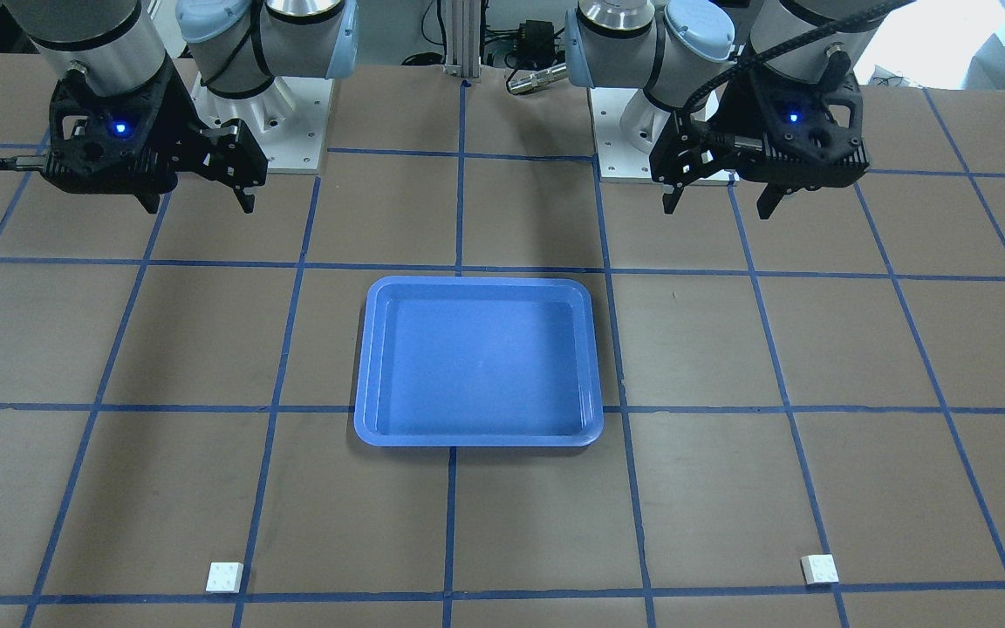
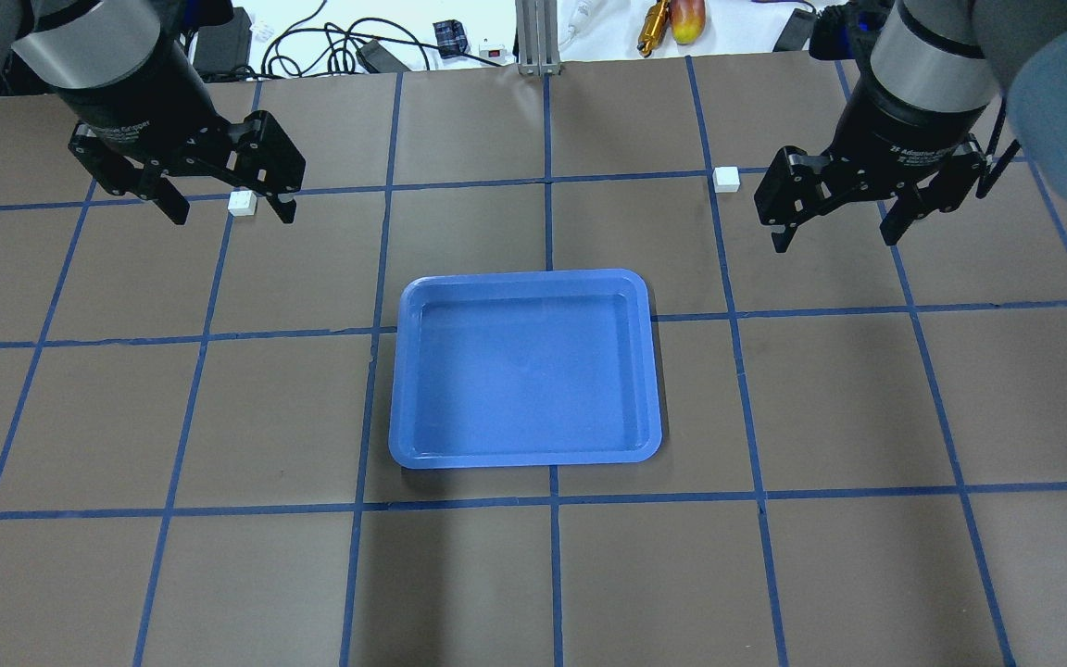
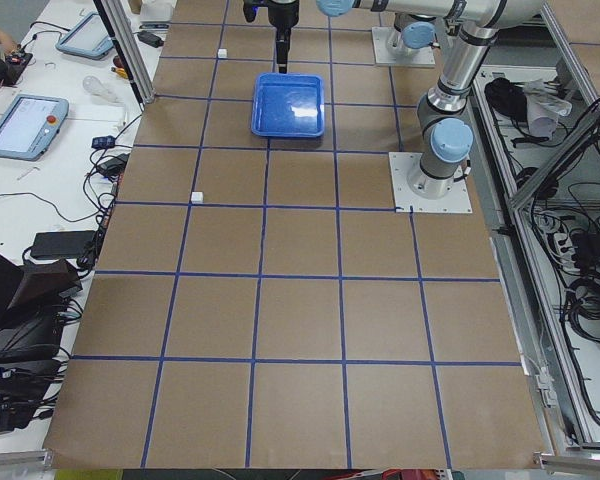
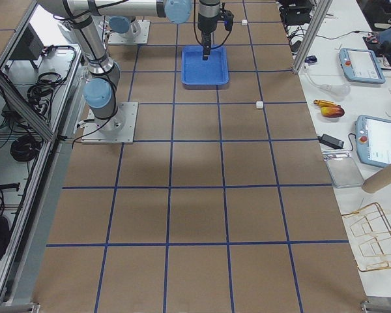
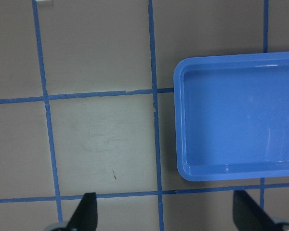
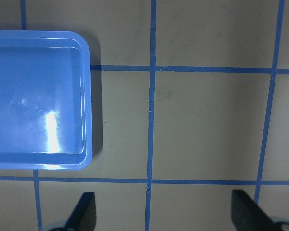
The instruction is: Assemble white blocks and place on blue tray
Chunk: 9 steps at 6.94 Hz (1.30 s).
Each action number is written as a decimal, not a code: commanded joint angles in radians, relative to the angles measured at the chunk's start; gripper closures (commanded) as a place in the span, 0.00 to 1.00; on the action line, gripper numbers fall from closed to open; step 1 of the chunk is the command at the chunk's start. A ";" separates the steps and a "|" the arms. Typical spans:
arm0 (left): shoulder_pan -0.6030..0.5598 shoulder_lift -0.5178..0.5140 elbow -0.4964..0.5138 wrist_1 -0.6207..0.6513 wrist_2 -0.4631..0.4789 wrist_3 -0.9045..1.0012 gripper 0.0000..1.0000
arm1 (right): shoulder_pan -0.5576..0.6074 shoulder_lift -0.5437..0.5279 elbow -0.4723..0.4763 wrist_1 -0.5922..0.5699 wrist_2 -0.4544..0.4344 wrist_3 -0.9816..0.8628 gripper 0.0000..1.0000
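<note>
The blue tray [image 1: 478, 360] [image 2: 524, 371] lies empty at the table's middle. One white block [image 2: 243, 203] [image 1: 819, 569] sits on a grid line on my left side, near the far edge. The other white block [image 2: 726, 179] [image 1: 224, 576] sits on my right side, also far. My left gripper [image 2: 230, 215] [image 1: 717, 209] hangs open and empty, high above the table. My right gripper [image 2: 834, 239] [image 1: 200, 208] is likewise open, empty and raised. The left wrist view shows the tray [image 5: 241, 120] and a sliver of a white block [image 5: 43, 2]. The right wrist view shows the tray [image 6: 33, 96].
The two arm bases [image 1: 267, 131] [image 1: 642, 139] stand on the table's robot side. Beyond the far edge are an aluminium post [image 2: 533, 37], cables [image 2: 330, 46] and a yellow tool [image 2: 672, 18]. Blue tape lines grid the brown table [image 2: 533, 574].
</note>
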 commanded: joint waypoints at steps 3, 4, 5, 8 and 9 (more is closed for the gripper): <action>0.002 -0.004 0.000 0.002 -0.003 0.000 0.00 | 0.000 0.001 0.002 -0.006 -0.011 -0.006 0.00; 0.026 -0.031 0.021 0.006 -0.008 0.000 0.00 | 0.000 0.001 0.002 -0.006 -0.014 -0.014 0.00; 0.034 -0.055 0.041 0.008 0.007 0.000 0.00 | 0.000 0.001 0.002 -0.009 -0.016 -0.017 0.00; 0.067 -0.215 0.049 0.179 -0.003 0.009 0.00 | -0.001 0.003 0.002 -0.014 -0.017 -0.018 0.00; 0.077 -0.293 0.051 0.271 0.006 0.015 0.00 | -0.001 0.001 0.002 -0.014 -0.017 -0.018 0.00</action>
